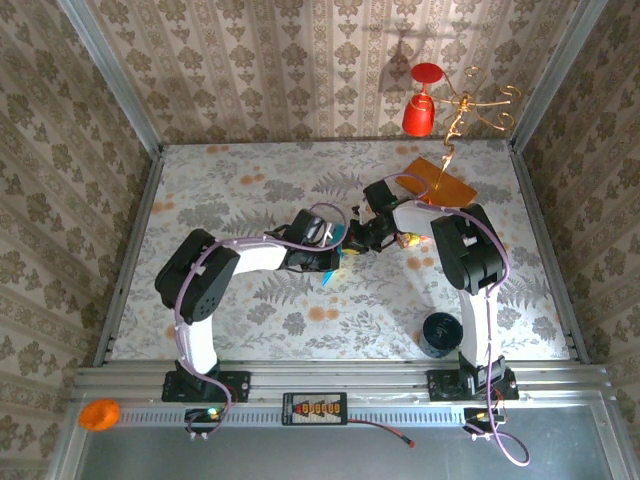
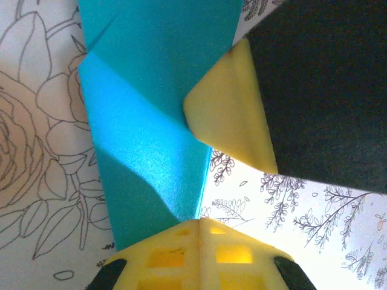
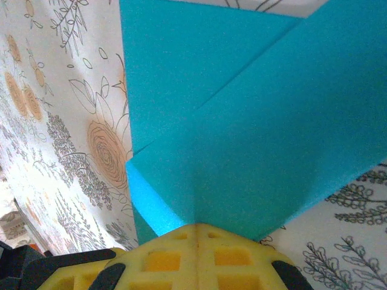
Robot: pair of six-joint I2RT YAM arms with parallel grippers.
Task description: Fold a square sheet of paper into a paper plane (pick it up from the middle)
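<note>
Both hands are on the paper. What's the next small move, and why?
Probably hold firm with the right hand and slide the left hand along the crease to flatten it: both hands are shut on the teal paper, whose flap looks raised.

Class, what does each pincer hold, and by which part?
Both grip the paper: the left pincer its narrow folded end, the right pincer a layered edge at a crease.
</note>
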